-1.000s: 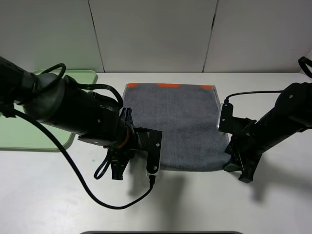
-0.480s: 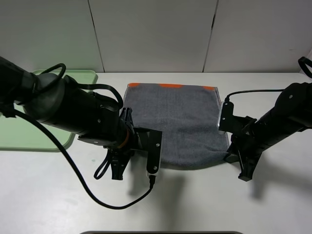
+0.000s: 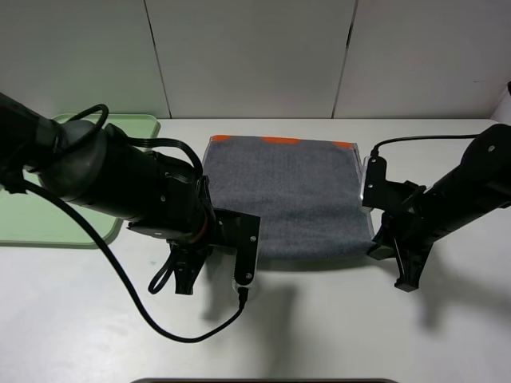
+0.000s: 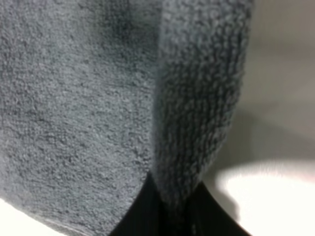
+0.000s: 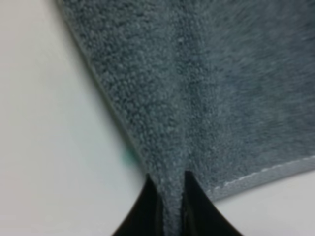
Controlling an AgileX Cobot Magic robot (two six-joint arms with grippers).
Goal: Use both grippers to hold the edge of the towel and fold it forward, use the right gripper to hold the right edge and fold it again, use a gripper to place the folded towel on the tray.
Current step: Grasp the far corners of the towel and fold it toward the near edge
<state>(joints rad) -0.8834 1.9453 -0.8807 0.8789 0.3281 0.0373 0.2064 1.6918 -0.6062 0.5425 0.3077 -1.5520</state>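
The dark grey towel lies on the white table, its orange patches along the far hem. Its near edge is lifted off the table between the two arms. My left gripper is shut on the near left corner; the left wrist view shows grey terry cloth pinched between the black fingers. My right gripper is shut on the near right corner; the right wrist view shows the cloth pinched between its fingers, with a pale-stitched hem. The light green tray sits at the far left, partly hidden by the left arm.
A black cable from the left arm loops over the table in front of the towel. A grey panelled wall stands behind the table. A dark edge shows at the bottom of the high view.
The right gripper has risen a little with the towel's near edge, which now hangs above the table and sits slightly farther back. The right arm has shifted a bit up and right.
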